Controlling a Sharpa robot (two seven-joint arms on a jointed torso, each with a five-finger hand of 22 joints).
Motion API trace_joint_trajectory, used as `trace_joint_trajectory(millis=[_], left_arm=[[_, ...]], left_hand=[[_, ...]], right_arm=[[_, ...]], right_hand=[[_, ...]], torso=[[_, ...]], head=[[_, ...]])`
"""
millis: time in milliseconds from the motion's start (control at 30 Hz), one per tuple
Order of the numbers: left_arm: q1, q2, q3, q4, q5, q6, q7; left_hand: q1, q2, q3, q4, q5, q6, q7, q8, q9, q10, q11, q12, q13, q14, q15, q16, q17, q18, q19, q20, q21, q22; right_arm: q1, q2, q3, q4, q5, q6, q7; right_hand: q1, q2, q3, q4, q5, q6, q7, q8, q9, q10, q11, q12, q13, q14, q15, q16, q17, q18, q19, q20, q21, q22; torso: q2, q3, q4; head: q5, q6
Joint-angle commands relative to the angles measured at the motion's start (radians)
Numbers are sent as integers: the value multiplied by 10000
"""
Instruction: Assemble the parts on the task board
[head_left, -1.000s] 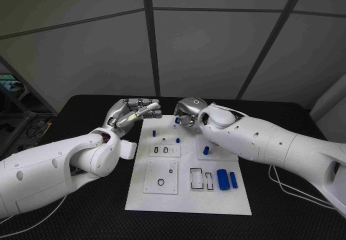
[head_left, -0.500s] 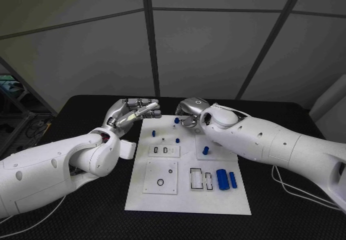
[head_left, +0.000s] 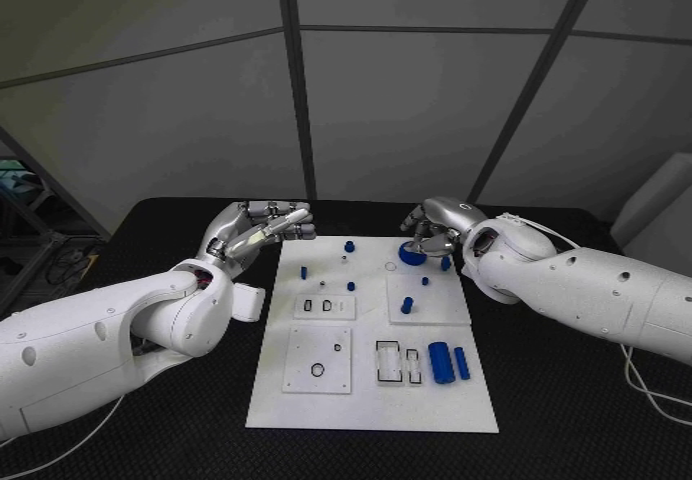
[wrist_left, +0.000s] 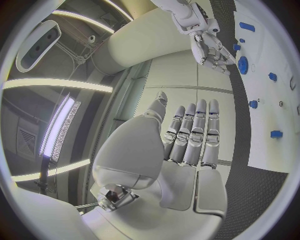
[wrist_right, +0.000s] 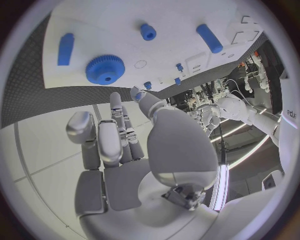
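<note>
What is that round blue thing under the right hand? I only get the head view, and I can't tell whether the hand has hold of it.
Observer: The right wrist view shows it is a toothed blue gear with a hole in its middle, lying flat on the task board.
Operator: So is it held?
Observer: No. In that view the right hand has its fingers apart, stopping short of the gear, with nothing in them.
Operator: And the left hand?
Observer: The left wrist view shows the left hand with its fingers straight, side by side, holding nothing.
</note>
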Motion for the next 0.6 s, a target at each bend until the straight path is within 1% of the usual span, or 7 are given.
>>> trace_joint_trajectory(millis=[33,133,267,367,467,567,600], left_arm=[[13,-6,9,41,-16,164,44],[12,4,8,32,-16,173,39],[9,18,8,22,-16,181,34],[6,26,8,5,-16,187,29],[5,30,8,-10,-16,186,26],[4,41,7,-25,-16,190,23],[3,46,7,-31,-16,191,21]], left_hand=[[-26,85,23,-63,59,71,3,17,9,61,-43,31,8,39,-45,26,-9,-138,52,-14,-29,-12],[-26,85,23,-63,59,71,3,17,9,61,-43,31,8,39,-45,26,-9,-138,52,-14,-29,-12],[-26,85,23,-63,59,71,3,17,9,61,-43,31,8,39,-45,26,-9,-138,52,-14,-29,-12],[-32,84,22,-65,58,77,4,18,9,67,-45,34,8,41,-47,27,-10,-138,54,-16,-29,-13],[-32,84,22,-65,58,77,4,18,9,67,-45,34,8,41,-47,27,-10,-138,54,-16,-29,-13],[-32,84,22,-65,58,77,4,18,9,67,-45,34,8,41,-47,27,-10,-138,54,-16,-29,-13],[-32,84,22,-65,58,77,4,18,9,67,-45,34,8,41,-47,27,-10,-138,54,-16,-29,-13]], right_arm=[[22,-184,19,171,964,287,-107],[22,-293,23,97,1041,564,-226],[20,-261,24,-135,1022,911,-339],[17,-175,23,-309,898,1122,-390],[16,-103,23,-391,825,1220,-414],[15,-20,23,-477,760,1300,-454],[15,15,23,-517,744,1333,-472]], right_hand=[[11,-135,-427,163,81,-124,-39,51,32,173,-71,384,344,160,-126,63,7,-71,35,-113,10,8],[151,-75,-888,385,236,-196,-43,108,51,-168,-59,645,720,160,-129,48,-26,-74,39,-140,-46,-53],[143,-56,-1194,616,284,-247,72,152,56,-869,86,447,738,135,-26,-18,-150,-58,-40,-75,-134,-200],[290,-88,-1571,753,300,-308,35,186,59,-606,24,851,1015,141,-50,1,-127,-45,-27,-56,-153,-203],[524,-87,-1988,885,318,-361,-45,229,63,-367,-71,1635,1589,192,-134,123,74,-60,50,-123,-124,-118],[749,-49,-2379,1049,357,-398,-81,287,70,-526,-142,2709,2472,303,-183,427,581,-97,186,-183,-43,61],[889,25,-2607,1197,378,-431,-77,334,71,-813,-144,3815,3403,409,-174,796,1242,-143,333,-185,62,286]], torso=[[-34,13,-61],[-34,18,-62],[-18,22,-53],[-2,22,-48],[11,19,-56],[4,8,-49],[0,9,-47]], head=[[-42,18],[-76,42],[-118,55],[-125,42],[-123,15],[-141,-3],[-149,-12]])
